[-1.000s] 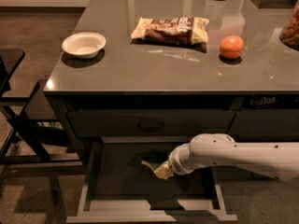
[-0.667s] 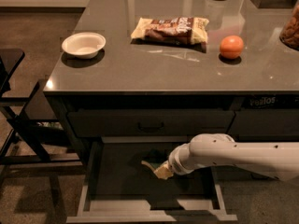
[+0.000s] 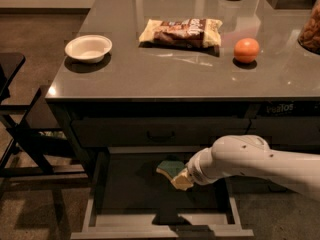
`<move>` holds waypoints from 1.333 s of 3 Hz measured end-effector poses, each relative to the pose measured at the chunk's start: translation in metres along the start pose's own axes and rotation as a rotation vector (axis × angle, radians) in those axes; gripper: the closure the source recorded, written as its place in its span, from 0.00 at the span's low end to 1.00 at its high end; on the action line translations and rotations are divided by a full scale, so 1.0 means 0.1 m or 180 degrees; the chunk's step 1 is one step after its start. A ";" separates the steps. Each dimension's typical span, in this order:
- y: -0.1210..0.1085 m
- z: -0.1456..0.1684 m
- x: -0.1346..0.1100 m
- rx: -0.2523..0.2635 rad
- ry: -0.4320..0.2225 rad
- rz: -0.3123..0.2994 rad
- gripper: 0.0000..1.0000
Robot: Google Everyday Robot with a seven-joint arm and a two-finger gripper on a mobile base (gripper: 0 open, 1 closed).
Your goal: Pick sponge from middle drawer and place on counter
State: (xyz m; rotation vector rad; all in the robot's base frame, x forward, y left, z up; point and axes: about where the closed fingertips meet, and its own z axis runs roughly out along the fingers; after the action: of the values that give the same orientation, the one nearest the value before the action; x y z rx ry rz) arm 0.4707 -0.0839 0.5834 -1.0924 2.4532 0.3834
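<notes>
Nearest, at six o'clock in the view, the middle drawer point(image 3: 94, 215) stands open: a wide, shallow tray with a dark floor, lighter grey matte walls and a flat front panel. Inside it, toward its back at about one o'clock from the drawer's centre, is the sponge point(image 3: 171, 167), a small rectangular pad with a rough dark green top on soft yellow foam, tilted rather than flat. The end effector point(image 3: 183, 179) is right against the sponge's yellow side. It sits at the tip of a smooth, rounded white arm point(image 3: 250, 159) that reaches in from four o'clock. It is closed on the sponge.

Behind the open drawer is a flat dark drawer front with a short bar handle point(image 3: 161, 133). Above it lies the worktop point(image 3: 150, 76), a glossy grey-brown slab with a thin edge. On it are a round cream bowl point(image 3: 88, 48) at ten o'clock, a crinkled brown-and-yellow snack bag point(image 3: 181, 32) at twelve and a round orange fruit point(image 3: 247, 50) at two. A dark angular chair frame point(image 3: 17, 129) stands at nine o'clock.
</notes>
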 end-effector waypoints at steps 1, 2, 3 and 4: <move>0.03 -0.50 -0.05 0.0145 -0.0041 -0.0031 1.00; 0.09 -1.01 -0.16 0.0313 -0.0122 -0.0129 1.00; 0.19 -1.47 -0.29 0.0537 -0.0104 -0.0285 1.00; 0.27 -1.83 -0.42 0.0695 -0.0173 -0.0434 1.00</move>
State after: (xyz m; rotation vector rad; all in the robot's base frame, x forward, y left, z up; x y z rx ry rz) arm 0.4264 -0.1145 0.7649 -1.1306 2.2936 0.0987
